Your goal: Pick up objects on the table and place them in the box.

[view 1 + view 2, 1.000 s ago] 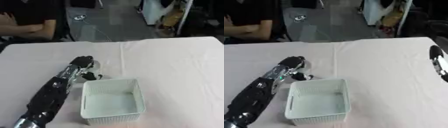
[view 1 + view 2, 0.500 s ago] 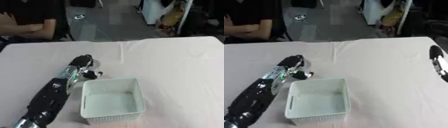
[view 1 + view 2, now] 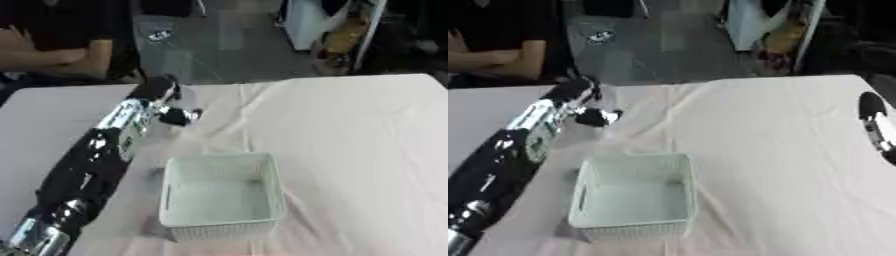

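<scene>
While the white basket [image 3: 222, 195] sits near the front of the table [image 3: 350, 130], the robot's left arm [image 3: 96, 160] reaches up from the lower left corner toward the far side. The table has a pale pink cloth on it, with a few folds. The basket is a box with small holes all over its walls and a slot for a handle on its left side. Nothing can be seen inside it. The left hand [image 3: 162, 97] is close to the basket, raised near its back left corner. It is black and silver and shiny. Its fingers look bent, and a dark tip [image 3: 185, 116] sticks out to the right, well above the cloth. It is too blurry to tell if that tip is a finger or a small thing, so I cannot tell whether the closed hand is holding something. No loose object shows clearly on the cloth. The right arm [image 3: 875, 125] only shows in the right eye view, at the right edge, as a black and silver bar, and only its hand can be seen. Past the table is a grey floor [image 3: 227, 45].
</scene>
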